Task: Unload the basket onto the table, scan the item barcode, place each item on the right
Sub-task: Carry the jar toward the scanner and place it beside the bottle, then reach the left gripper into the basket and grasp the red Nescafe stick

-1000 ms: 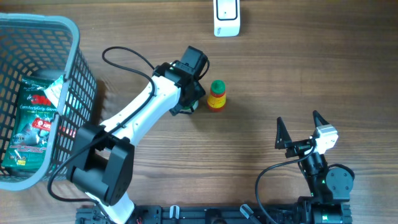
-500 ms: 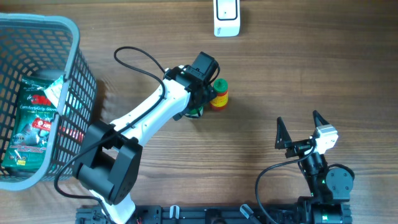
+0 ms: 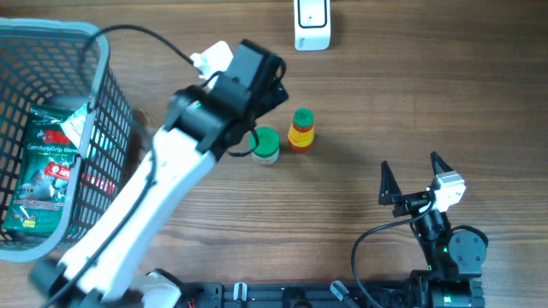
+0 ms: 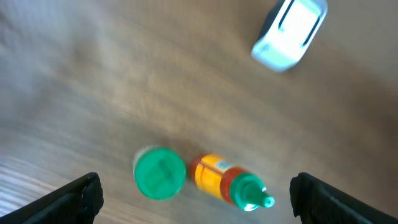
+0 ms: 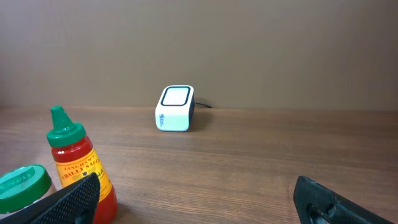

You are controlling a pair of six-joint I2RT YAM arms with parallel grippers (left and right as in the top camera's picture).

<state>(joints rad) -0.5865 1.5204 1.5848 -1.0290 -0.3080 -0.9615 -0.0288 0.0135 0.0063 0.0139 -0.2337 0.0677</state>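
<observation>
Overhead: the sauce bottle stands upright just beside a green-lidded jar, near the barcode scanner. Left wrist: the left gripper hangs spread and empty above both. Right wrist: the right gripper is spread, holding nothing.

mock shop checkout set up in a robot lab, not a real store. white barcode scanner sits on a wooden table, plastic shopping basket with a packet of gloves, sauce bottle and green-lidded jar as goods. plain brown wall, robot arms mounted at the table edge.
</observation>
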